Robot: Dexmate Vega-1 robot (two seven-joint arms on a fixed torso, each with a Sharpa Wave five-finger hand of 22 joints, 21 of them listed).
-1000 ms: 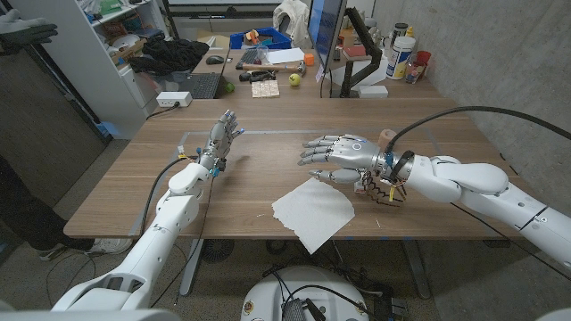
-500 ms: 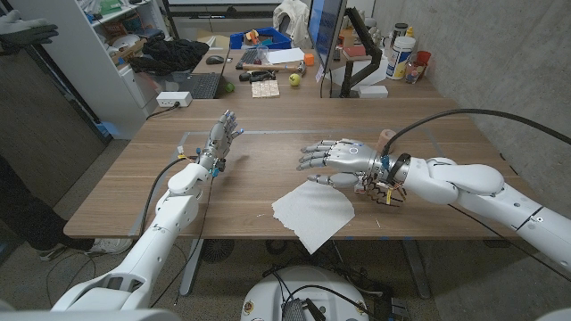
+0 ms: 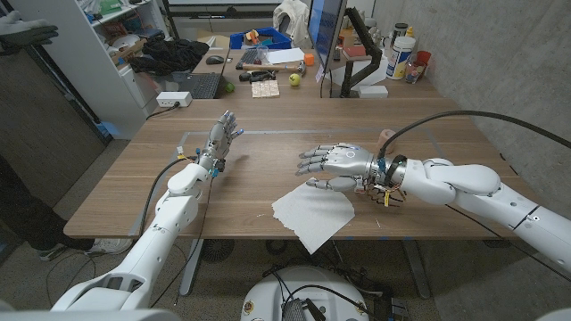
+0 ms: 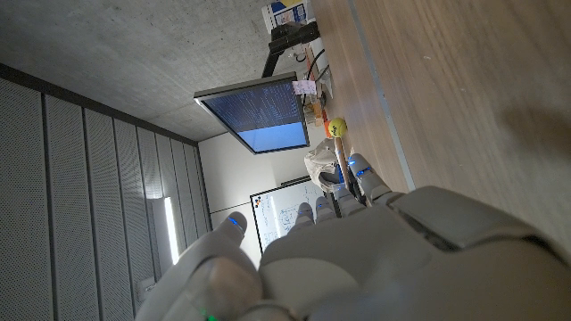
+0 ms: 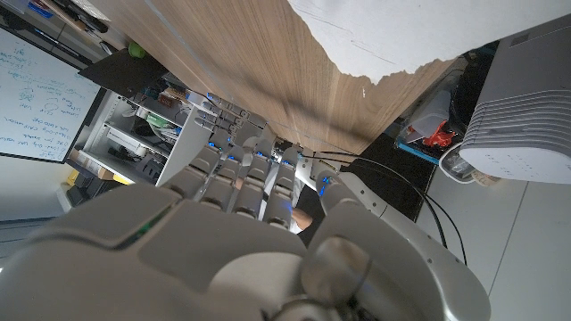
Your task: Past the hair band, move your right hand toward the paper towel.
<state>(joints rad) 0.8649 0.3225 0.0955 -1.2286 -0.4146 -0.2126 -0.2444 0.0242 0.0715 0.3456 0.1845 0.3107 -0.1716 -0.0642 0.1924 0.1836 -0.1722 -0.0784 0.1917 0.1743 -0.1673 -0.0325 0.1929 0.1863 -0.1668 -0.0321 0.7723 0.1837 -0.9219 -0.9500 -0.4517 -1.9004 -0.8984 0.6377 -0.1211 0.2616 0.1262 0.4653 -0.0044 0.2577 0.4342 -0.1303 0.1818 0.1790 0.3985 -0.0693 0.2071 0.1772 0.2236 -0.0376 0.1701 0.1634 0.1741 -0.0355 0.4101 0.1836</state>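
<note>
Far desk holds a monitor, keyboard, blue bin, yellow ball and green ball; bottles far right, shelf far left.

The bench is wood with a visible grain and a smooth, matt surface. The paper towel is thin white paper, matt, with a ragged torn edge. The right hand and left hand have glossy silver-grey plastic shells; their fingers look smooth.
</note>
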